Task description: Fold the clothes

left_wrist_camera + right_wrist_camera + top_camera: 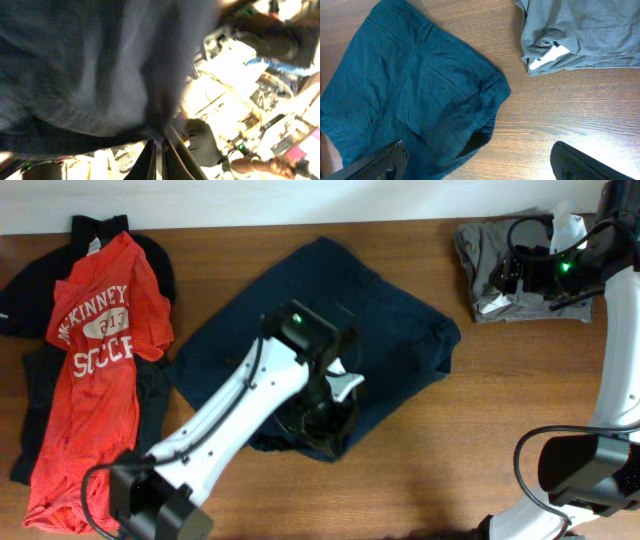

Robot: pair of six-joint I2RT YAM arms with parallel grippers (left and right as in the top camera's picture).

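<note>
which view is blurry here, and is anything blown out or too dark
Left wrist: heavy motion blur, the navy shorts only a smear, and the room behind at right is blown out. Overhead: sharp and evenly lit, no strong glare on the table. Right wrist: crisp on the shorts, the grey garment and the wood grain; the right gripper's fingers are dark at the bottom edge.

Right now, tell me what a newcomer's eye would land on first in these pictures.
The large navy shorts spread in the middle draw the eye, with the left gripper raised over their near edge, apparently pinching the cloth. At the left lies a bright red T-shirt with white lettering, over black pieces. A crumpled grey garment sits at the far right corner.
</note>
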